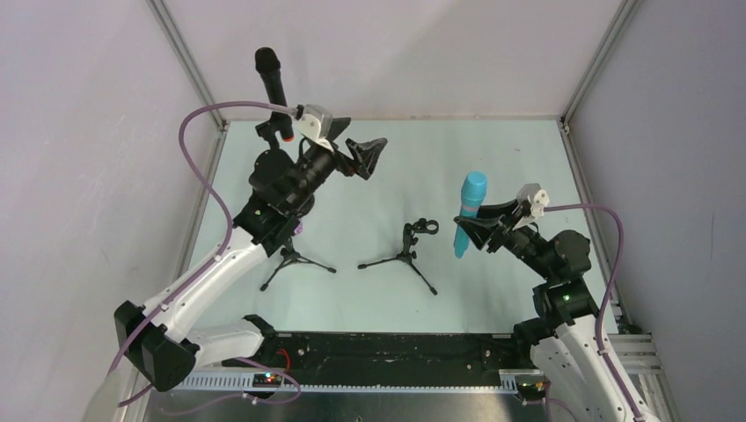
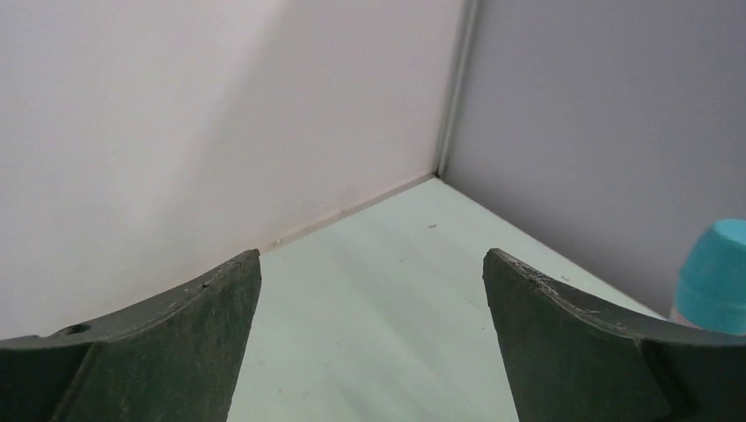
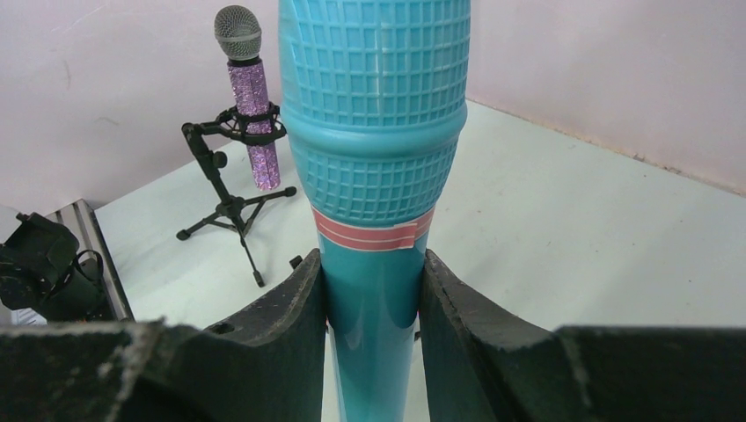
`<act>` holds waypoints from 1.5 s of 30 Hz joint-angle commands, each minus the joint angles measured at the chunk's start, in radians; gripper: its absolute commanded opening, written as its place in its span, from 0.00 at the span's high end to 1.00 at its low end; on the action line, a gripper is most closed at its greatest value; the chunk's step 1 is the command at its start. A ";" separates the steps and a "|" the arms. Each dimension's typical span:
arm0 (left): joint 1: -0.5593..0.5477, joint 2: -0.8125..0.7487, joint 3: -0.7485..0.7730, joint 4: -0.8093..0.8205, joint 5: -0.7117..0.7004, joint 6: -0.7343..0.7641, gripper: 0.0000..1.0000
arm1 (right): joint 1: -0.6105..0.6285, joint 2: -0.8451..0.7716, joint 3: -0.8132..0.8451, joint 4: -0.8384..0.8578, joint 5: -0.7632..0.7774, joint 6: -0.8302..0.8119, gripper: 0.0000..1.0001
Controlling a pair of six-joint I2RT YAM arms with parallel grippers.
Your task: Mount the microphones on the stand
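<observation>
Right wrist view: your right jaws clamp the blue microphone (image 3: 374,132) upright, handle free for the empty stand (image 1: 410,244); left jaws hang open.

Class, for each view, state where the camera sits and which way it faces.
Top external: above and behind the robot, looking down on the table; both arms show.
Left wrist: faces a wall corner; open left gripper shows.
Right wrist: faces the purple microphone; right gripper grips the blue microphone.
Shared: the blue microphone, in all three.
</observation>
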State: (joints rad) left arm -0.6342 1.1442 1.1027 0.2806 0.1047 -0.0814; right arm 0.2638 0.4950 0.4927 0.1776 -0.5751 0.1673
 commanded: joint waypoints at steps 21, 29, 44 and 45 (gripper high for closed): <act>-0.063 0.159 -0.123 -0.039 -0.322 -0.073 0.00 | 0.100 0.241 0.218 0.293 -0.007 -0.056 1.00; -0.106 0.184 -0.131 -0.037 -0.308 0.022 0.00 | 0.135 0.322 0.313 0.402 -0.009 -0.090 1.00; -0.112 0.216 -0.140 -0.037 -0.285 0.080 0.00 | 0.228 0.368 0.371 0.325 0.009 -0.187 1.00; -0.112 0.218 -0.141 -0.037 -0.284 0.080 0.00 | 0.232 0.371 0.371 0.310 0.016 -0.195 1.00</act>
State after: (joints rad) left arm -0.7425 1.3605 0.9630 0.2146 -0.1802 -0.0277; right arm 0.4721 0.8619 0.8234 0.5121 -0.5827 0.0277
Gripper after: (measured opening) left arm 0.996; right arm 0.400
